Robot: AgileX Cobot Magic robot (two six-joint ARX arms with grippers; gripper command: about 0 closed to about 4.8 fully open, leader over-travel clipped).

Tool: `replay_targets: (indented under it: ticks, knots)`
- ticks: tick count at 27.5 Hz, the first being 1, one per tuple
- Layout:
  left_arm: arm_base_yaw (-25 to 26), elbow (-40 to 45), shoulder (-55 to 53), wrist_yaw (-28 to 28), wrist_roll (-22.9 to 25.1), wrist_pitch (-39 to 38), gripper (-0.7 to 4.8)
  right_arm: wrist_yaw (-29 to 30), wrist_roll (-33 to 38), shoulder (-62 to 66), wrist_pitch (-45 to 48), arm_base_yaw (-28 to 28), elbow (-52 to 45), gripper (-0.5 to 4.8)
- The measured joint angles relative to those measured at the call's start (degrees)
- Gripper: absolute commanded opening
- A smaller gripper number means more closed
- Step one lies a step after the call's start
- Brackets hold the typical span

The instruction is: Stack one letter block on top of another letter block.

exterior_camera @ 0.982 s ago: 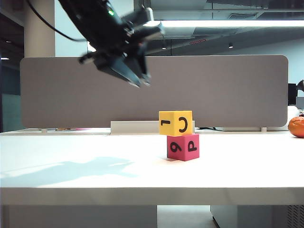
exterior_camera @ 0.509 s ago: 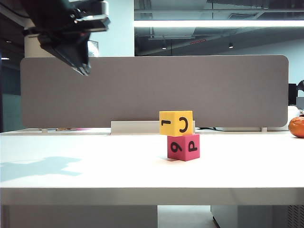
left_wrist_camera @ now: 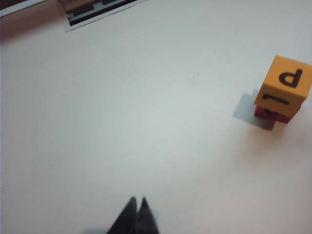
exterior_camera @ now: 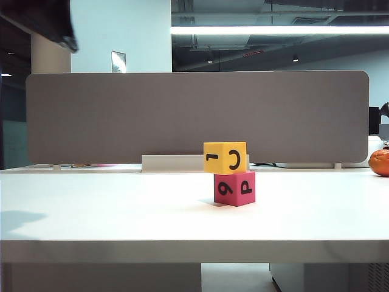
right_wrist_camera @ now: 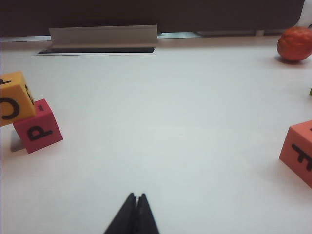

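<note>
So the stack looks done: the small yellow-orange foam cube with the black "C" and "1" on it [exterior_camera: 225,157] sits right on top of the small pink-red foam cube marked "P" and "9" [exterior_camera: 234,188], near the middle of the white counter [exterior_camera: 121,213]. The yellow one is shifted a bit toward the left of the exterior view, so it overhangs one edge slightly, but it's flat and not tipping as far as I can tell. The left hand [left_wrist_camera: 137,215] is pinched completely closed with nothing between its tips, hanging well above the counter and well apart from the stack; in the exterior view only a dark bit of that arm [exterior_camera: 42,21] shows in the upper left corner. The right hand [right_wrist_camera: 135,214] is also pressed closed and empty, low over the counter with the two cubes off to one side of its camera. There's another orange-red lettered cube [right_wrist_camera: 298,152] and a round orange fruit-looking thing [right_wrist_camera: 294,44] further off, neither involved. My read is the placing step is finished and the arm is in the retreat phase. All that's really left is keeping both arms away so nothing nudges that slightly offset top cube.
</note>
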State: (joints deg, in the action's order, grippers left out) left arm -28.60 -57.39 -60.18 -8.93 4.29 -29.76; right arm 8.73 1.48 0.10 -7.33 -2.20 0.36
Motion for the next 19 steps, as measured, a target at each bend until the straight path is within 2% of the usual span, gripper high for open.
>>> replay_targets:
  ticks: [5,10,13,19]
  knots:
    - [0.0,6.2,8.6,-0.3,0.0,0.2,-0.06,-1.8,-0.3,0.0,0.3,0.0,0.0,-0.06]
    - [0.0,11.3,17.0,-0.3,-0.3,0.3,-0.06,-8.3,-0.5,0.0,0.8,-0.1,0.0,-0.06]
    - [0.0,14.2,22.2,-0.3,-1.3,-0.3,-0.06,-8.8,-1.4,0.0,1.7,-0.1,0.0,-0.06]
    - [0.0,16.6,30.9,-0.8,-1.4,-2.9,-0.06,-8.6,-1.8,0.0,10.3,0.0,0.0,-0.06]
